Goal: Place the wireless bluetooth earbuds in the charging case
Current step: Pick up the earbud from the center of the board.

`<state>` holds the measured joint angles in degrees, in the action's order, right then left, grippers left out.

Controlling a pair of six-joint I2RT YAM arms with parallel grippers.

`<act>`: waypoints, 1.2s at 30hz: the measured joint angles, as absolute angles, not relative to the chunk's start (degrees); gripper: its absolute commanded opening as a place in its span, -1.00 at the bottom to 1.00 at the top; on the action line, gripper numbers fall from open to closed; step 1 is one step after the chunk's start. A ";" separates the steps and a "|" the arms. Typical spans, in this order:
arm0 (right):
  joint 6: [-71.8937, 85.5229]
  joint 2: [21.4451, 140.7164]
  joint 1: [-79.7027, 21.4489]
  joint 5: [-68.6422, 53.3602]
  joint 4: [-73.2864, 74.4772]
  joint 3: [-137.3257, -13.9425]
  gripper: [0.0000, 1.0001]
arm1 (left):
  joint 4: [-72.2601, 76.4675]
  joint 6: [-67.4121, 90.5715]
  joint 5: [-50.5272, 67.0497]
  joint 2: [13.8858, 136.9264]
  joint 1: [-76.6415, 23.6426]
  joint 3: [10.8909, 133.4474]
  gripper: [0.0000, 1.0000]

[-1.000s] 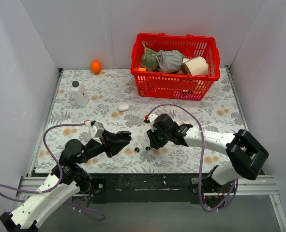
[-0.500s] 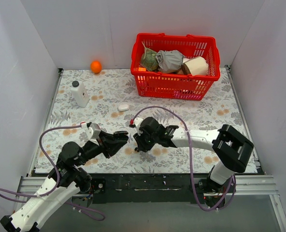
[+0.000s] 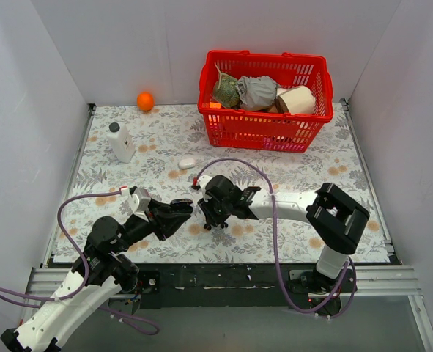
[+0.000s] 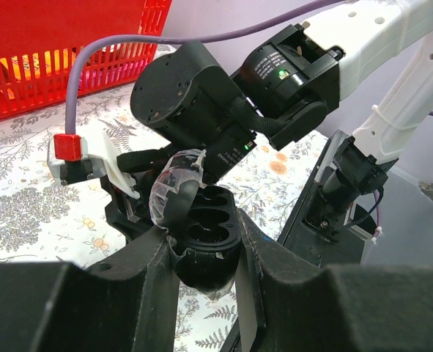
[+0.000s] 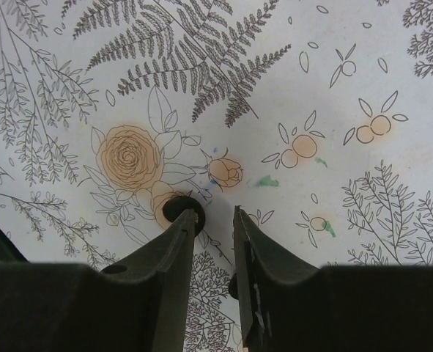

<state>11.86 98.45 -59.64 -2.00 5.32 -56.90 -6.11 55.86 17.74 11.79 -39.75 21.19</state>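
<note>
My left gripper (image 4: 204,246) is shut on the black charging case (image 4: 210,220). The case's lid (image 4: 174,189) stands open and its hollows face up; I see nothing in them. In the top view the left gripper (image 3: 176,213) is just left of my right gripper (image 3: 207,218). The right gripper (image 5: 215,214) points down at the flowered cloth, jaws a little apart with nothing between them. One tiny black earbud (image 5: 176,207) lies on the cloth at the tip of its left finger. A second earbud (image 5: 232,286) peeks out from behind its right finger.
A red basket (image 3: 264,128) with wrapped items stands at the back right. An orange (image 3: 145,100) lies at the back left, a white bottle (image 3: 120,141) at the left, and a small white pebble-shaped case (image 3: 187,163) lies mid-table. White walls close in three sides.
My right arm has swung left across the cloth to a spot beside the left gripper, its jaws narrowing slightly. The left gripper has edged back a little, still holding the case.
</note>
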 measured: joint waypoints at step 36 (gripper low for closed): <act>11.84 101.60 -61.93 0.10 5.93 -58.65 -0.25 | -6.48 55.72 17.78 11.79 -39.75 21.19 -1.00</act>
<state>11.84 101.60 -61.93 0.10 5.93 -58.65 -6.48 55.72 17.78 11.79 -39.75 21.19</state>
